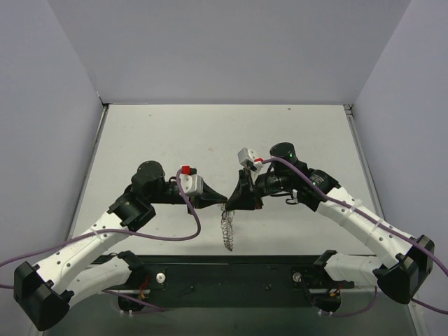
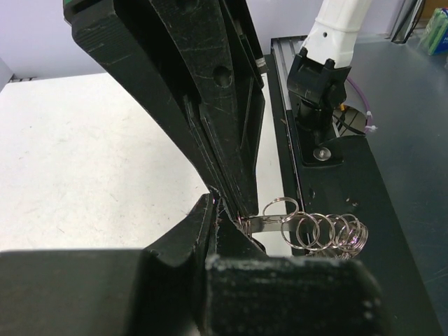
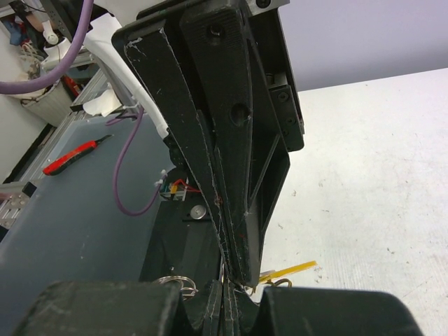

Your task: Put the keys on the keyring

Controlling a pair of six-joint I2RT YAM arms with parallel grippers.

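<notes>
My two grippers meet tip to tip over the middle of the table. The left gripper (image 1: pixel 222 203) is shut, and the silvery coiled keyring (image 1: pixel 227 231) hangs from the meeting point, clear of the table. In the left wrist view its coils (image 2: pixel 323 231) trail right from the pinched tips (image 2: pixel 222 213), with a flat metal strip (image 2: pixel 269 223) running through them. The right gripper (image 1: pixel 236 203) is shut too. In the right wrist view a yellow-headed key (image 3: pixel 290 269) sticks out right of its tips (image 3: pixel 227 290), and a ring coil (image 3: pixel 175 283) shows on the left. Other keys are out of view.
The black base rail (image 1: pixel 231 276) with both arm mounts runs along the near edge, just below the hanging coil. Purple cables (image 1: pixel 192 224) loop off both arms. Grey walls stand at the back and sides.
</notes>
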